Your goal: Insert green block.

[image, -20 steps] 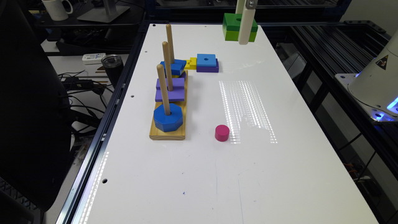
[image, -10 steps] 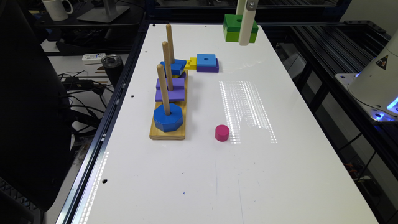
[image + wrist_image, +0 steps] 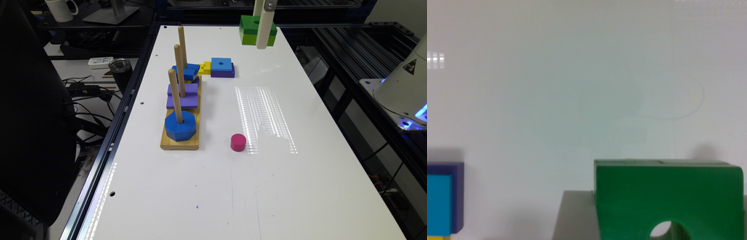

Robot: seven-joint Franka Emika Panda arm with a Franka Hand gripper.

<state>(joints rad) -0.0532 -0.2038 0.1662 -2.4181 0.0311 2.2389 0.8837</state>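
Nearby, the light-blue square point(image 3: 221, 64) sits apart from the green block point(image 3: 250, 28).

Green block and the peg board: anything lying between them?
In the exterior view, between the green block and the peg board, a light-blue square on a purple square sits beside a yellow piece.

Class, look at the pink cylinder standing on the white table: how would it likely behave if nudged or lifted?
The pink cylinder stands on a flat end, squat and low, so it probably slides rather than tips. Knocked onto its curved side, it would likely roll across the smooth table. It looks solid and stiff, probably light.
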